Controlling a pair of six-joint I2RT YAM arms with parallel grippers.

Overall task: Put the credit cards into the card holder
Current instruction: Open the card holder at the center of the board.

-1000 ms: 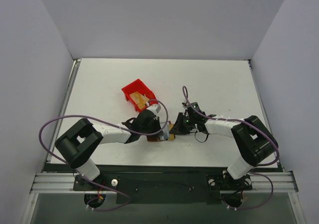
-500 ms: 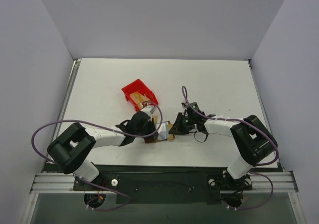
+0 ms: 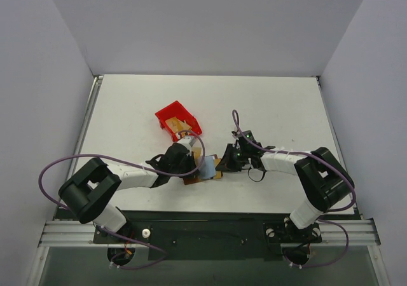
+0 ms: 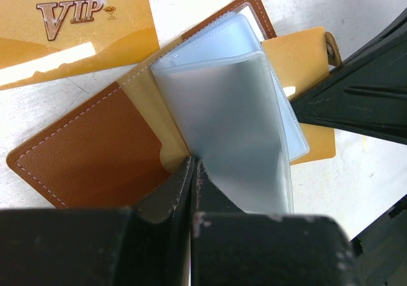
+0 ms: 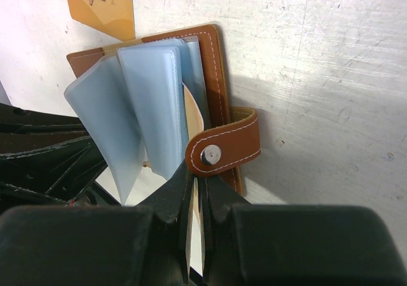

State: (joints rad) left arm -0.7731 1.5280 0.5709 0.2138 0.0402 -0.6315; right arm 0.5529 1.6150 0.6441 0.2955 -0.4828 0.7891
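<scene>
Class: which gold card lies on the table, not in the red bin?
The VIP-printed card, flat beside the open card holder; another gold card sits in the right fingers, at the holder.

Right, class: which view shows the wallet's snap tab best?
Right wrist: the snap tab shows whole, stud facing the camera. Left wrist catches only its end; from the top it is too small to see.

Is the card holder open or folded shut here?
Open: the card holder lies spread, its pale pocket panels fanned out, snap tab unfastened.

Left arm (image 3: pixel 137 175) and right arm (image 3: pixel 286 162) reach inward, left fingers (image 4: pixel 162 216) and right fingers (image 5: pixel 219 210) pinched together.
</scene>
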